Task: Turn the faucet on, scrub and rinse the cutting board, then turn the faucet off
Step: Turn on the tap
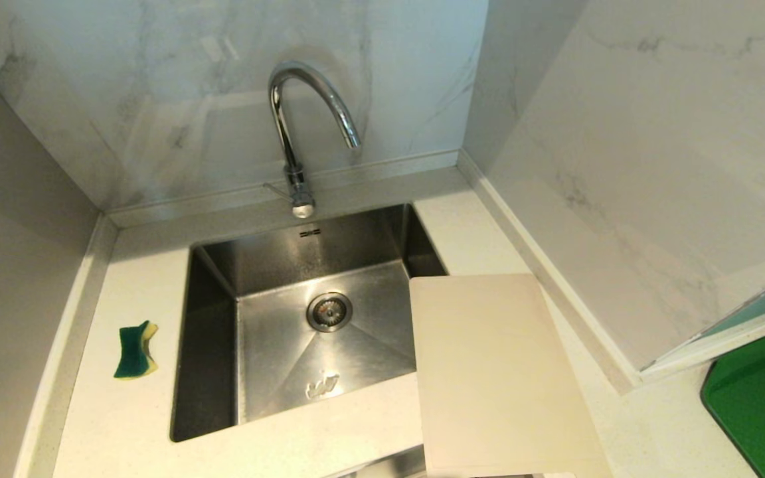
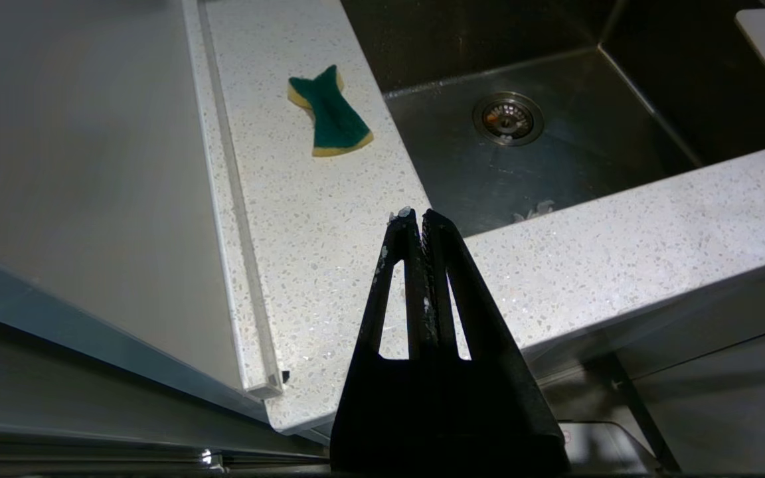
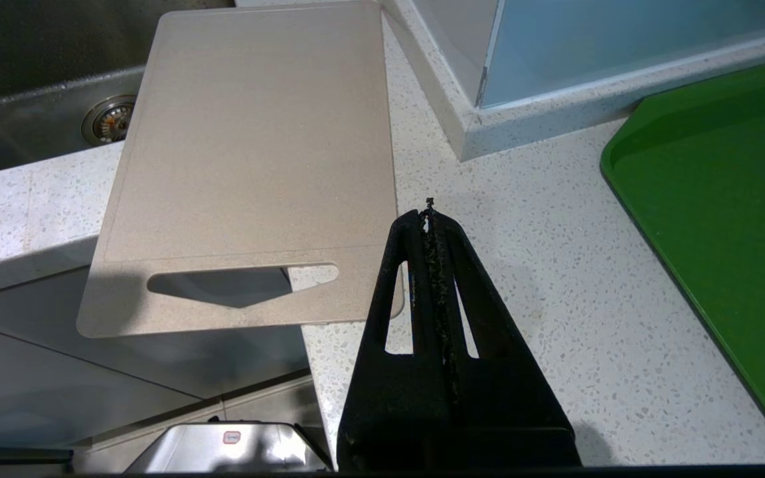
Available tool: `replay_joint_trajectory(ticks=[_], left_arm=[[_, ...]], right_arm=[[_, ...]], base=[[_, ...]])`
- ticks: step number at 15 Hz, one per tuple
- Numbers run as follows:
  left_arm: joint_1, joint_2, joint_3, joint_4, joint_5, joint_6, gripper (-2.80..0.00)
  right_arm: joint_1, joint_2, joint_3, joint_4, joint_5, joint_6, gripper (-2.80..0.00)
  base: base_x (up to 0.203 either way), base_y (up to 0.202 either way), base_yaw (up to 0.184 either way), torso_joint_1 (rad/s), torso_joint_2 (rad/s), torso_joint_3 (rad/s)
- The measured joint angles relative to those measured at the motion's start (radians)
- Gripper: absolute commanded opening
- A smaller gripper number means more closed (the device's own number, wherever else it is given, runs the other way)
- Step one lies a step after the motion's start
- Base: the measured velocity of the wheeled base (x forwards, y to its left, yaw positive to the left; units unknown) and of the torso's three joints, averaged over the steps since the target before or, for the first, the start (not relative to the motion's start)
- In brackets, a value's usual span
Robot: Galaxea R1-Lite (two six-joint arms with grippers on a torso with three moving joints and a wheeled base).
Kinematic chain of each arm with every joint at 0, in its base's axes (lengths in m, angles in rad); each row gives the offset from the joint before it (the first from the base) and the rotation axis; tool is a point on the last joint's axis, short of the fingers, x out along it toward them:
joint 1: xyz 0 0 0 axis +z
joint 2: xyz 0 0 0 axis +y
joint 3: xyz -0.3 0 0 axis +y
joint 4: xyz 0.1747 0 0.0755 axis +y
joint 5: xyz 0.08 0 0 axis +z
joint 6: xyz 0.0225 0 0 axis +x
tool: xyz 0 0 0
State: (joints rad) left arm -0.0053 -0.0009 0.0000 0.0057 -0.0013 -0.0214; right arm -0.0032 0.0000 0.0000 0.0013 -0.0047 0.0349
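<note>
While flat on counter | cutting board [image 1: 495, 372]: beige, slotted, overhanging sink [image 1: 210, 279]

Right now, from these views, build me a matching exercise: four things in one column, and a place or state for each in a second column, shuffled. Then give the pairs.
Column one:
1. faucet
2. cutting board
3. sponge
4. left gripper

Column two:
A. lies on the counter left of the sink
B. shut, holding nothing, at the counter's front edge
C. stands behind the sink, no water running
D. lies on the counter right of the sink, its left edge over the basin

Pairs: 1-C, 2-D, 3-A, 4-B
</note>
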Motion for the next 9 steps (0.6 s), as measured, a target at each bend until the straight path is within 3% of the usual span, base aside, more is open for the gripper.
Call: replay_joint_trajectory(ticks=[5, 9], left_arm=[[0.000, 0.004, -0.020, 0.017, -0.001, 0.038, -2.80], [0.002, 0.103, -0.182, 0.044, -0.001, 0.047, -2.80]], right_arm=[[0.000, 0.000, 0.000, 0.000, 0.000, 0.000, -2.80], [0.000, 0.000, 0.000, 0.000, 0.000, -0.001, -2.80]], base=[[0.000, 0.000, 0.000, 0.000, 0.00, 0.000], [0.000, 0.000, 0.000, 0.000, 0.00, 0.000]])
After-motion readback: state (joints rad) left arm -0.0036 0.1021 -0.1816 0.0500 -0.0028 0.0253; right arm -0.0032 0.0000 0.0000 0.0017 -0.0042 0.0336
